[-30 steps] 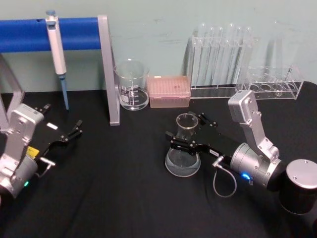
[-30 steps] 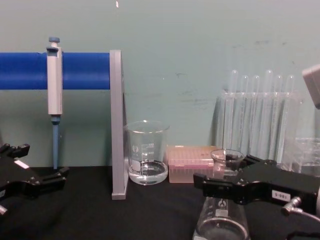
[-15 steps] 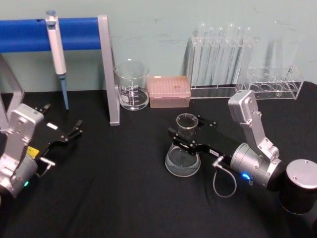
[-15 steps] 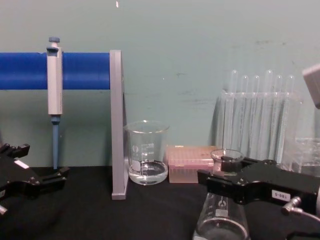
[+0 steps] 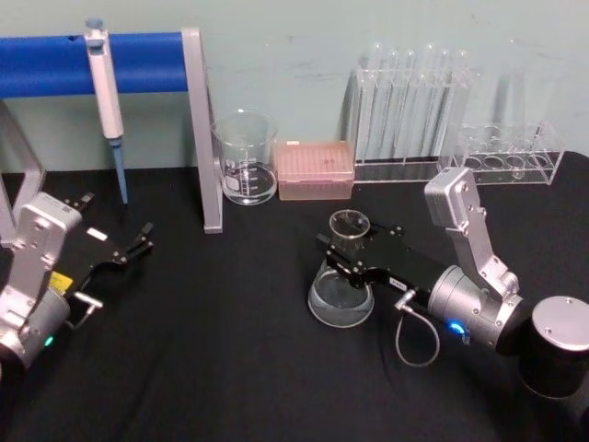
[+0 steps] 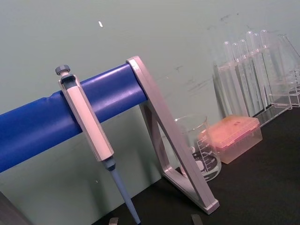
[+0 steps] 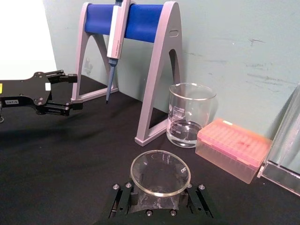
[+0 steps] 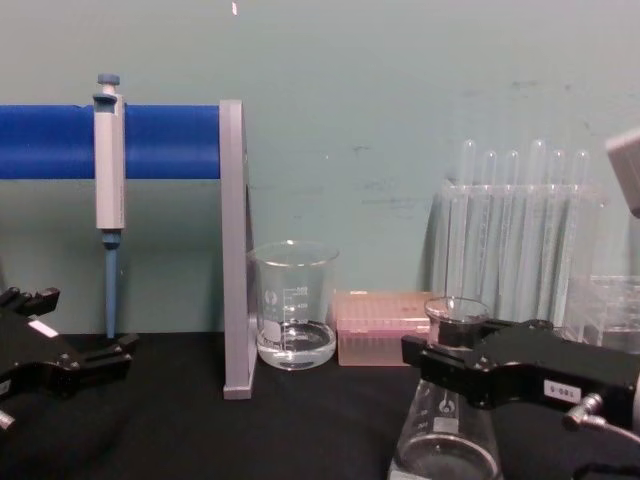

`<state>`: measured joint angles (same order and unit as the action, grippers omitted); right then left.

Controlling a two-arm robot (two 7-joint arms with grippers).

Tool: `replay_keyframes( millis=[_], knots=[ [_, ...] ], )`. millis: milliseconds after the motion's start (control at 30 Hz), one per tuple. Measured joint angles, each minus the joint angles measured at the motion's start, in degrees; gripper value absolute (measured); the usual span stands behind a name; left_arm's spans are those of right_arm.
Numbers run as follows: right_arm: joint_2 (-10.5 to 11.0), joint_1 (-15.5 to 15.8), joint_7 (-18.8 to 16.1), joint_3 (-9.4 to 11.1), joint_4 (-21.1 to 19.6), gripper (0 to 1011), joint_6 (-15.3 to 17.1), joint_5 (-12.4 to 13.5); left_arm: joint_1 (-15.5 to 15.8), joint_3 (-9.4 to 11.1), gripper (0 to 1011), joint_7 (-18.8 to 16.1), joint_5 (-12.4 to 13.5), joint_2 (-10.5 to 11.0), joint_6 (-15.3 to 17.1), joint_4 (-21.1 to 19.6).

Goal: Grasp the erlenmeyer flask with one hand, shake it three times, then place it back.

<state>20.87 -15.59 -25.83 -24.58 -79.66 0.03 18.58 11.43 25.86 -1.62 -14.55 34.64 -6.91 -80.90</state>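
Head view showed the erlenmeyer flask (image 5: 340, 296) standing on the black table (image 5: 230, 359) near the pink box (image 5: 315, 168). The right gripper (image 5: 347, 259), reaching in from the right, pinched its neck just under the rim. The left gripper (image 5: 129, 250) lay parked far left, fingers spread.

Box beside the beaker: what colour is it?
The box is pink; the right wrist view shows it best.

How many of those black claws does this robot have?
2: the left gripper, open, at the far left; the right gripper closed around the neck of the erlenmeyer flask.
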Motion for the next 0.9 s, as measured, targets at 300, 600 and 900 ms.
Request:
replay_keyframes(
  millis=[300, 600, 900],
  knots=[
    [-0.5, 0.4, 1.6, 1.2, -1.1, 456, -0.3, -0.2, 0.0, 0.0, 1001, 0.0, 0.0, 0.0, 0.0, 0.0],
    [-0.7, 0.1, 4.0, 2.9, -4.8, 456, 1.1, -1.2, 0.0, 0.0, 1001, 0.0, 0.0, 0.0, 0.0, 0.0],
    [-1.0, -0.7, 6.6, 4.9, -9.5, 456, 4.6, -1.7, 0.0, 0.0, 1001, 0.0, 0.0, 0.0, 0.0, 0.0]
  ],
)
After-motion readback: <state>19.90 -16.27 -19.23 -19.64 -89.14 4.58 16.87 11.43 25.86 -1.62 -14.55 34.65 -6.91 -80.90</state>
